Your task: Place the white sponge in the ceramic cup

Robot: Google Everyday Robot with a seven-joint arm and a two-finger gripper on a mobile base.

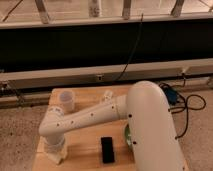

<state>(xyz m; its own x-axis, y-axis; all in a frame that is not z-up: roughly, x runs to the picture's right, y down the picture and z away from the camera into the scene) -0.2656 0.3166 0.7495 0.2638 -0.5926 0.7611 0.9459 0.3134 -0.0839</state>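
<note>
The ceramic cup (66,100) stands upright at the back left of the wooden table (85,155); it is plain white with a wide rim. My gripper (55,151) points down at the table's front left corner, in front of the cup and well apart from it. A pale cream mass shows at the gripper's tip, and I cannot tell whether it is the white sponge or part of the gripper. The sponge does not show clearly anywhere else. My white arm (90,117) crosses the table from the right.
A flat black rectangular object (107,149) lies at the front middle of the table. A green dish (127,136) peeks out from behind my arm on the right. A slender white object (106,95) lies at the back middle. Cables lie on the floor at the right.
</note>
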